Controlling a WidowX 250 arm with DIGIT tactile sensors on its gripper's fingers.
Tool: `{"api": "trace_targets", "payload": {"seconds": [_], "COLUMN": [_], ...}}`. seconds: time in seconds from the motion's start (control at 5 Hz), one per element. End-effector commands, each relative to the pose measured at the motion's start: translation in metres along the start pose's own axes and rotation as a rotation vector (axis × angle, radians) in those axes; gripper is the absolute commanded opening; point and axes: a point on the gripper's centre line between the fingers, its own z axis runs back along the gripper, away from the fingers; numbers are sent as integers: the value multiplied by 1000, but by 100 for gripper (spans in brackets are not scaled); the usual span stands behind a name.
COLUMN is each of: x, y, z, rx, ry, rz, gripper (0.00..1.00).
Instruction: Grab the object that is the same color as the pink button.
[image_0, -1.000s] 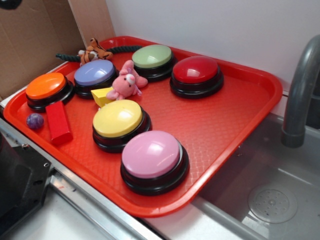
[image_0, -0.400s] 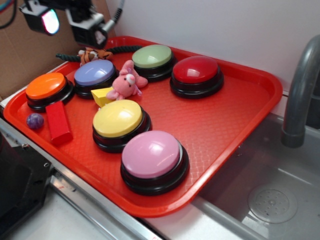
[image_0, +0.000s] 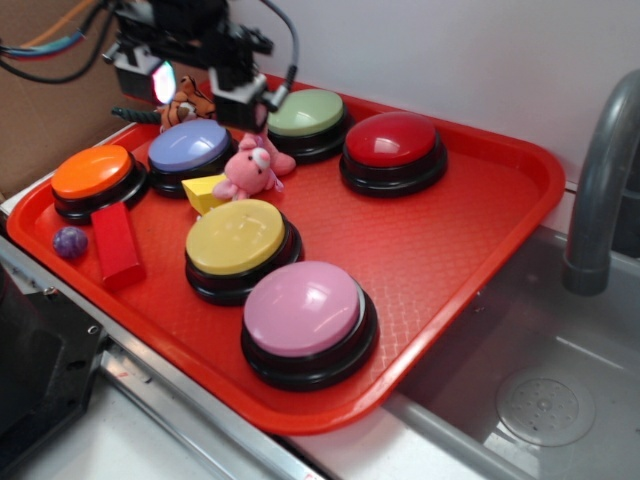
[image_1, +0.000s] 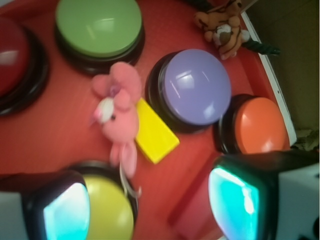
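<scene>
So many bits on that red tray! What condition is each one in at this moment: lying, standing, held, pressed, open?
gripper: open, holding nothing, above the tray's far side
pink pig toy: loose on the tray, ungrabbed, against the yellow wedge
yellow wedge: lying flat
pink button: sitting untouched
lavender button: sitting untouched
tiger toy: lying by the tray's edge
red block: lying flat
purple ball: resting on the tray

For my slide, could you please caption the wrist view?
Open pincer above a pink toy pig lying against a yellow block among coloured buttons.
</scene>
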Motion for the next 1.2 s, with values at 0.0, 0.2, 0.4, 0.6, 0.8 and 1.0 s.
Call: {"api": "trace_targets", "payload": {"seconds": [0.0,0.2,0.4,0.6,0.8,1.0], "x": [28,33,32,27,24,23], "y": [5,0,-12,-22,-31,-31], "z": [-35,-53,-58,-54,-55,-59], "rx": [-54,-24,-56,-60,-35,-18], "ry": [4,18,13,-1,-16,-14], "rz": [35,44,11,-4,-5,0], "gripper": [100,100,100,100,100,3]}}
